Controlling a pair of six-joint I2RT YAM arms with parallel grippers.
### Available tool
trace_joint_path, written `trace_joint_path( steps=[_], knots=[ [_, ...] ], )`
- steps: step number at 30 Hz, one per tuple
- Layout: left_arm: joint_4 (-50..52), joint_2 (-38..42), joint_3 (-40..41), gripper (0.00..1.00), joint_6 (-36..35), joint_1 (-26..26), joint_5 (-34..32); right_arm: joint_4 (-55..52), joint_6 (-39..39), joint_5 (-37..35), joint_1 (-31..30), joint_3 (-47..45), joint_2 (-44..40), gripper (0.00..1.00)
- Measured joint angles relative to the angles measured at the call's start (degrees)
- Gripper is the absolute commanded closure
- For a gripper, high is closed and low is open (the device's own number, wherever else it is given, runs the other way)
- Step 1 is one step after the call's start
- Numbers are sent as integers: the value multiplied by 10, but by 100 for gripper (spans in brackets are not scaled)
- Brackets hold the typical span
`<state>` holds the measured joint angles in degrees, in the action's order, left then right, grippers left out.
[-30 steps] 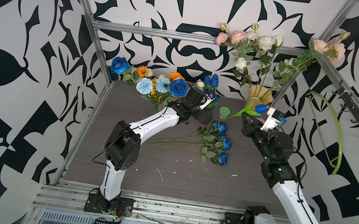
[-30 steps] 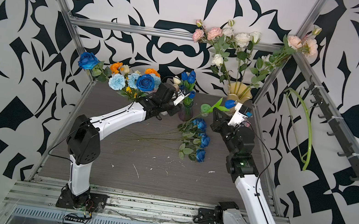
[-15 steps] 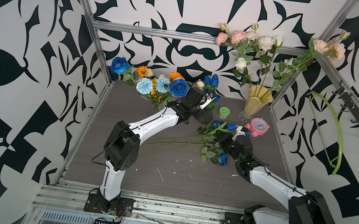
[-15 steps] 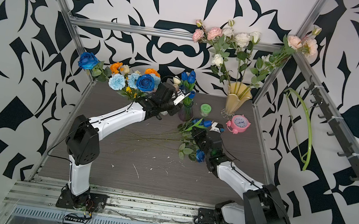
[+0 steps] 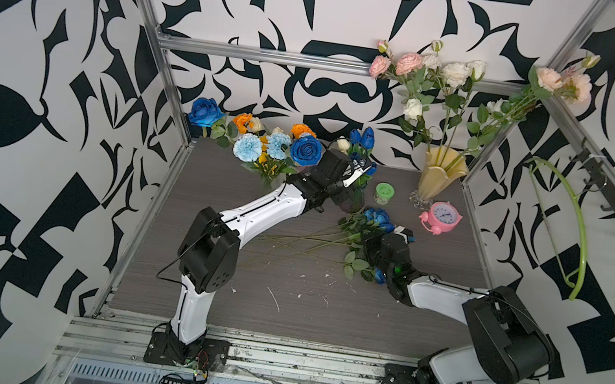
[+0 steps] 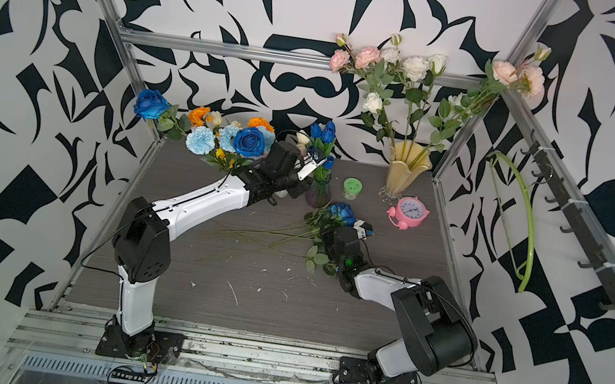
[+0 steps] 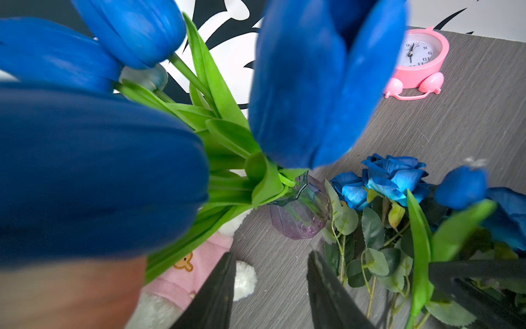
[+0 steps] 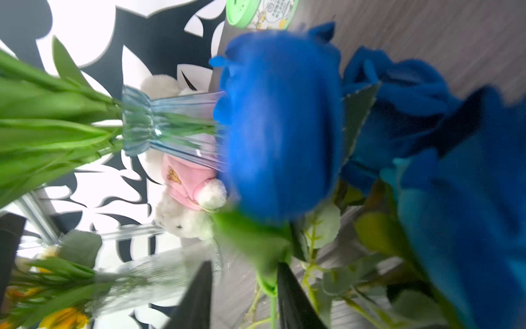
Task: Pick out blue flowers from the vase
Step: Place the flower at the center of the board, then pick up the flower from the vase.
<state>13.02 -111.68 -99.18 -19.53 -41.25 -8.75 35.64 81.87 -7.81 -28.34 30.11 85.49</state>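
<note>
On a grey worktop (image 5: pixel 281 300), blue flowers (image 5: pixel 306 150) are shown in 3 places: a mixed bunch (image 5: pixel 267 162) at the back, tulips (image 5: pixel 363 137) in a small purple vase (image 7: pixel 299 219), and a pile (image 5: pixel 378 218) laid flat. The left end effector (image 7: pixel 270 253) is held part-open and empty near the tulips; the right end effector (image 8: pixel 244 263) is parted loosely around 1 stem (image 8: pixel 272 310) at the pile. The flowers are judged light, with soft heads and thin springy stems, best gripped on bare stem.
</note>
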Motion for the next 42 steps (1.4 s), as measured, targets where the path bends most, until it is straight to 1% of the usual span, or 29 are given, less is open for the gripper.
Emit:
trace_joint_path(
  steps=[2, 7, 10, 13, 16, 20, 24, 27, 29, 34, 42],
  knots=[
    [0, 0, 0, 54, 0, 0, 0, -26, 1, -4, -3, 9, -8, 43],
    [-1, 0, 0, 55, 0, 0, 0, -135, -30, -10, -7, 45, -65, 36],
    [-2, 0, 0, 55, 0, 0, 0, -209, -75, -14, -7, 78, -103, 36],
    [-2, 0, 0, 55, 0, 0, 0, -243, -130, -34, -7, 80, -140, 37],
    [-2, 0, 0, 55, 0, 0, 0, -265, -220, -47, -7, 76, -167, 38],
    [-2, 0, 0, 55, 2, 0, 0, -265, -390, -48, -6, 95, -169, 40],
    [-2, 0, 0, 55, 5, 0, 1, -214, -557, -5, 1, 115, -157, 41],
    [-1, 0, 0, 54, 6, 0, 1, -167, -635, 46, 22, 125, -137, 41],
    [-1, 0, 0, 55, 6, 0, 1, -137, -664, 81, 47, 128, -121, 41],
    [1, 0, 0, 54, 6, 0, 1, -87, -704, 150, 106, 155, -72, 43],
    [1, 0, 0, 54, 7, 0, 0, -28, -698, 261, 153, 235, 17, 48]
  ],
)
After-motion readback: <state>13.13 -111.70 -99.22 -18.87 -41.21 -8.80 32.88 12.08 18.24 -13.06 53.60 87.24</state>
